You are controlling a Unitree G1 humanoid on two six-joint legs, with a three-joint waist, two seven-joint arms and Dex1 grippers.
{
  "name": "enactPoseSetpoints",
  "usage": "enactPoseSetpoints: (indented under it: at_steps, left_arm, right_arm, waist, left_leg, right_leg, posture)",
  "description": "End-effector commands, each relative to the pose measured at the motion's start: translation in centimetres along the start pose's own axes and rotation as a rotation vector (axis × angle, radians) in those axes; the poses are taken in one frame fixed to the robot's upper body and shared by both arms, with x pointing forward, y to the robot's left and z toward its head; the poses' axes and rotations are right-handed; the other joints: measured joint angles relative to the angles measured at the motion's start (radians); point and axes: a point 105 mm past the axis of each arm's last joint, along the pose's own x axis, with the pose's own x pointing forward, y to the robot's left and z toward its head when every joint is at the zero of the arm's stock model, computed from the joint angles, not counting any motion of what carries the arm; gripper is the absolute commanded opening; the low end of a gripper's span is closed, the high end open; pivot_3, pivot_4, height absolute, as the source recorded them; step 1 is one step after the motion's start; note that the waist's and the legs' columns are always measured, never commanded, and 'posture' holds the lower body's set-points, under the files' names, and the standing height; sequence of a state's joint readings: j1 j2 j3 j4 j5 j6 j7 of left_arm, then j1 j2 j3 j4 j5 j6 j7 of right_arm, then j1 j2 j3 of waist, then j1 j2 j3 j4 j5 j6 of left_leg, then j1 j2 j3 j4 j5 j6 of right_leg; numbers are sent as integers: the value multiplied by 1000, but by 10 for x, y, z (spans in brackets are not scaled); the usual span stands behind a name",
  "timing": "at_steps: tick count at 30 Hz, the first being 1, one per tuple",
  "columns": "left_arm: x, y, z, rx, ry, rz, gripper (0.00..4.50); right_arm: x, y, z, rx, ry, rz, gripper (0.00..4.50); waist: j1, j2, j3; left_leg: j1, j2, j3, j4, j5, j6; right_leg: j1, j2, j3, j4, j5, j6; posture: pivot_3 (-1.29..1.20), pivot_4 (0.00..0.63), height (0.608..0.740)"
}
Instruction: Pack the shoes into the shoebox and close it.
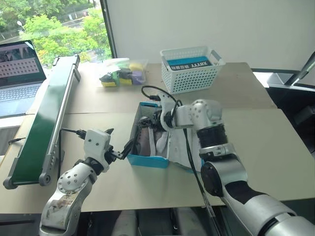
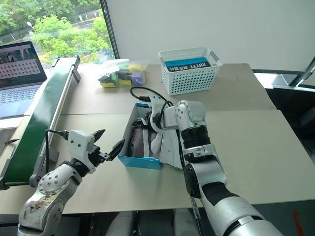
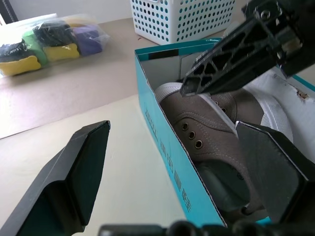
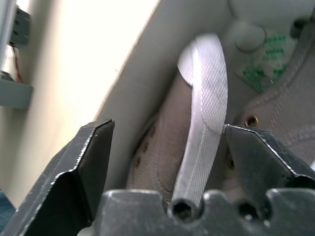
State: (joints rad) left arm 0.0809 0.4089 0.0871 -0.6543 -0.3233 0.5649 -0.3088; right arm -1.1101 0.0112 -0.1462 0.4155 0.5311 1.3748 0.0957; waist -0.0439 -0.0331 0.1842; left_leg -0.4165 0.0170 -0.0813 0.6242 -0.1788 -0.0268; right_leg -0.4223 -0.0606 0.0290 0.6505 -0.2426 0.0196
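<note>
While the shoebox (image 1: 149, 160) stands open on the table (image 1: 275, 147), we find both shoes (image 3: 206, 130) already lying inside it, lengthwise along the box, whose long axis runs away from the robot toward the white basket (image 1: 189, 69).

We note the right gripper (image 4: 162, 147) reaching down into the box over the shoes, jaws spread and gripping nothing; a white lace or strap (image 4: 204, 108) lies between its fingers without being pinched. The left gripper (image 1: 123, 152) hovers level just outside the box's left wall, near the front corner, jaws likewise spread and empty; whether a fingertip touches the wall we cannot tell.

We judge the packing done and the closing not yet done. The lid (image 1: 179, 150) appears to lie folded out on the box's right side, beneath the right arm, so the right arm is the nearer one for it; the coming move would call for lifting that flap up and swinging it leftward over the shoes. We advise clearing the right gripper from the box first.

As to other containers: the basket holds a blue item with a black label (image 1: 189, 63); a clear bag (image 1: 123, 73) at the table's far side holds small yellow, purple and black items.
</note>
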Motion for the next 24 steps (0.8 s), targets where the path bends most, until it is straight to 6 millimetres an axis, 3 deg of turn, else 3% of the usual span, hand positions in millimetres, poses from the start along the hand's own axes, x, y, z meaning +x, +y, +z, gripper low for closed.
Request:
enactPoseSetpoints:
  at_steps: [1, 5, 7, 10, 13, 17, 20, 24]
  left_arm:
    - [0, -1, 10, 21, -50, -10, 4378]
    - [1, 1, 10, 25, -47, -14, 4378]
    - [1, 2, 10, 28, -43, -19, 4378]
    - [1, 2, 7, 24, -32, -51, 4378]
    - [-5, 1, 3, 10, -15, -105, 4378]
    - [-25, 7, 0, 10, 23, -204, 4378]
    - [-40, 17, -3, 16, 53, -254, 4378]
    - [-54, 36, -8, 73, 81, -285, 4378]
  right_arm:
    - [-30, 22, 35, -60, -142, 87, 4062]
    - [-75, 51, 48, -119, -224, 384, 4062]
    - [-99, 58, 41, -189, -242, 506, 3558]
    - [-132, 61, 0, -344, -155, 662, 2657]
    - [-148, 54, -50, -419, 3, 747, 1590]
    - [-142, 36, -106, -428, 154, 703, 239]
    - [-124, 11, -137, -438, 216, 556, 106]
    - [-103, -19, -161, -436, 215, 363, 106]
  waist:
    - [1, 0, 0]
    - [3, 1, 1]
    - [4, 1, 1]
    - [10, 1, 0]
    - [8, 1, 0]
    - [-6, 2, 1]
    - [-3, 3, 1]
    - [5, 2, 1]
  left_leg:
    - [0, 0, 0, 0, 0, 1]
    - [-2, 0, 0, 0, -1, 2]
    - [-2, 0, 0, 0, -1, 2]
    - [-2, 0, 0, 0, -2, 2]
    - [-1, 0, 0, 1, -3, 5]
    - [1, 1, 3, 1, -5, 8]
    - [3, 2, 5, 2, -5, 8]
    - [3, 2, 7, 3, -5, 8]
  right_leg:
    - [0, 0, 0, 0, 0, 0]
    - [0, 0, 0, -2, 0, 0]
    - [0, 0, 0, -2, 0, 0]
    - [1, 0, 0, -3, 0, 1]
    - [2, 0, 0, -4, -1, 1]
    - [1, 2, 3, -2, -1, 1]
    - [1, 2, 5, -2, -5, 6]
    - [1, 1, 6, -3, -5, 8]
  posture:
    - [0, 150, 731]
    - [0, 150, 731]
    - [0, 150, 731]
    - [0, 150, 731]
    - [0, 150, 731]
    - [0, 150, 731]
    - [0, 150, 731]
    - [0, 150, 731]
